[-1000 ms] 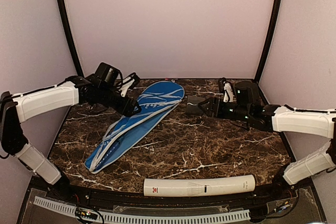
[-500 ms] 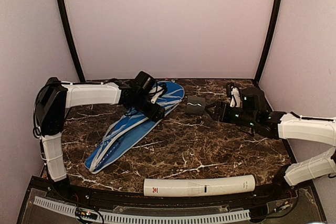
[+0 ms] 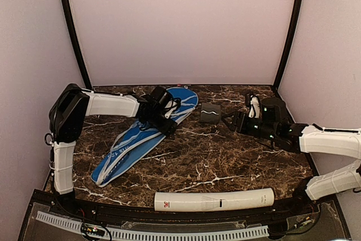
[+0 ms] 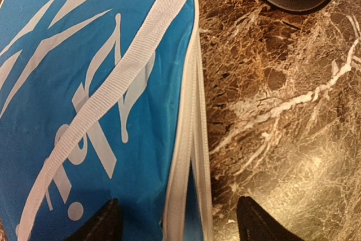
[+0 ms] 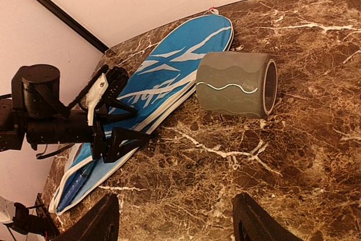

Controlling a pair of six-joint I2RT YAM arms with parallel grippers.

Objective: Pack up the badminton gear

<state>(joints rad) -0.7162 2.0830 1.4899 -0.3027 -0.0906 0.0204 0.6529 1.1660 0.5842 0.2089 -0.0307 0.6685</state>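
From above, the blue bag lies flat and slantwise on the left half of the marble table, its broad head toward the back wall. The white tube lies on its side along the near edge, well apart from the bag. The left gripper hangs over the bag's right-hand border, and the right gripper sits near a grey cylinder lying just beside the bag's head. No racket or shuttlecock shows in the open

The left wrist view has the fingers spread wide with nothing between them, straddling the white zip edge of the bag. The cloth looks soft, thin and light, likely to fold or drag if pinched mid-panel. The stitched trim or zip border seems the firmer hold

The right wrist view shows its fingers also wide apart and empty, aimed at bare marble short of the cylinder. The tube looks stiff, smooth and prone to roll, so gripping across its middle seems best
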